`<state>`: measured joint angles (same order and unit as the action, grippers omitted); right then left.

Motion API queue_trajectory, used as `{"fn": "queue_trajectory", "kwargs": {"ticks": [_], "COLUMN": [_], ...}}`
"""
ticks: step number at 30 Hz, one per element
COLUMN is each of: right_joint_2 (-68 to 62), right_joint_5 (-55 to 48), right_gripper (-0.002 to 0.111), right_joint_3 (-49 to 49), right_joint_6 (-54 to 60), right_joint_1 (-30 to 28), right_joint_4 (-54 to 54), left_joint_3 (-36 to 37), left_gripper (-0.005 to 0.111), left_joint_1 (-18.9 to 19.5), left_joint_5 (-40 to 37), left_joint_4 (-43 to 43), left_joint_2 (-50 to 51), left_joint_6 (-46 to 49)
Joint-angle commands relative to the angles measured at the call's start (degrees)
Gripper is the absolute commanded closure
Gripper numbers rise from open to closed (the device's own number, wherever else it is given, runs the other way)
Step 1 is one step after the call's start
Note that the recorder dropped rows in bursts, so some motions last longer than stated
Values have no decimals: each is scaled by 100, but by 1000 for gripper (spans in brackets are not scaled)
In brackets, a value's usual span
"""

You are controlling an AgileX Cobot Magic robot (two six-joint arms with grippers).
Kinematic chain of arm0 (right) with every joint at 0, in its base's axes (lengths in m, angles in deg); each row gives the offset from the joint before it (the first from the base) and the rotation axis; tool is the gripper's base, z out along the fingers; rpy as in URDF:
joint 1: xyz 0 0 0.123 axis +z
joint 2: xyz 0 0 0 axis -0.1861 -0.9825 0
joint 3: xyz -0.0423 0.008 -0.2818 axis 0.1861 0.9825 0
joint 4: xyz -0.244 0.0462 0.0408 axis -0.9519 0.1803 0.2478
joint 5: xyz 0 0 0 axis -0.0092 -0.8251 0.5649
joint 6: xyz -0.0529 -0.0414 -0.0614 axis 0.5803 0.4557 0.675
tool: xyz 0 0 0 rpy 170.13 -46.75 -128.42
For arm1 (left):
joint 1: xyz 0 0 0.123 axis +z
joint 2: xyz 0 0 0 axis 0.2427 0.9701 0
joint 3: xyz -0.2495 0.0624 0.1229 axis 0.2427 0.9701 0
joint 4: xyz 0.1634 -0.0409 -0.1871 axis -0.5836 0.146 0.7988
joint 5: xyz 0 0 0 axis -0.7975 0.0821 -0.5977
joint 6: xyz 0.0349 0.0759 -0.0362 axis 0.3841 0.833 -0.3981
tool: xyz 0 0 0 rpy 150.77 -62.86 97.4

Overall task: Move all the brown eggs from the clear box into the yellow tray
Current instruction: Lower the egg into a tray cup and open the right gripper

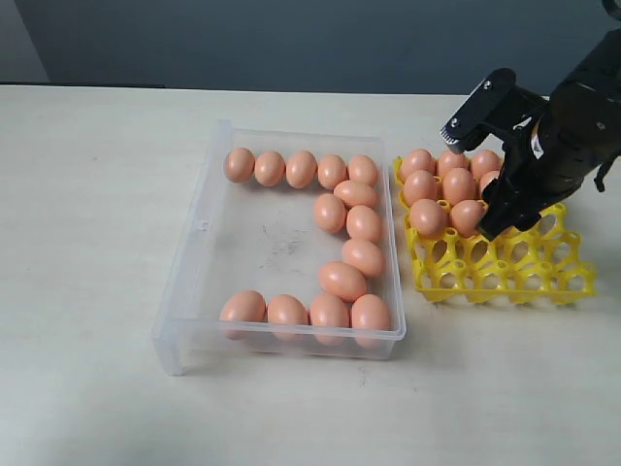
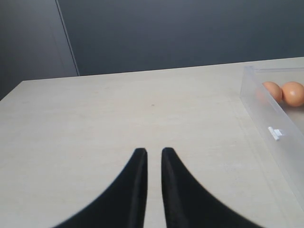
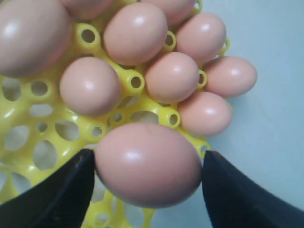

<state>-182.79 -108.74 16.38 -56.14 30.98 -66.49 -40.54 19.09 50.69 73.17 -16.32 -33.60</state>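
Brown egg (image 3: pixel 148 167) pinched by right end effector (image 3: pixel 148 154), left end effector (image 2: pixel 153 152) closed, box (image 2: pixel 264 108) cropped

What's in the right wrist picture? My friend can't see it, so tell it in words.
One big brown egg fills the gap between the right hand's two black fingers, touching both, over the yellow tray's edge. Behind it, more brown eggs crowd the tray's cups, with a pale table beside them.
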Motion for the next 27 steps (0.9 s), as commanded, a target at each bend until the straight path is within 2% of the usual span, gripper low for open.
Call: {"fn": "queue_trajectory", "kwargs": {"ticks": [1, 8, 10, 14, 16, 27], "right_joint_2": [-218, -319, -319, -319, -319, -319], "right_joint_5": [92, 238, 222, 213, 213, 231], "right_gripper": [109, 107, 99, 76, 71, 70], "right_joint_3": [20, 20, 20, 20, 20, 20], "right_joint_6": [-20, -119, -162, -162, -162, -299], "right_joint_1": [-23, -23, -23, -23, -23, -23], "right_joint_4": [-101, -118, -118, -133, -174, -228], "left_joint_3": [29, 29, 29, 29, 29, 29], "left_gripper": [95, 95, 95, 95, 95, 95], "left_joint_1": [-3, -3, -3, -3, -3, -3], "left_joint_5": [71, 71, 71, 71, 71, 71], "left_joint_4": [13, 13, 13, 13, 13, 13], "left_joint_2": [5, 5, 5, 5, 5, 5], "left_joint_6": [-5, -5, -5, -5, -5, -5]}}
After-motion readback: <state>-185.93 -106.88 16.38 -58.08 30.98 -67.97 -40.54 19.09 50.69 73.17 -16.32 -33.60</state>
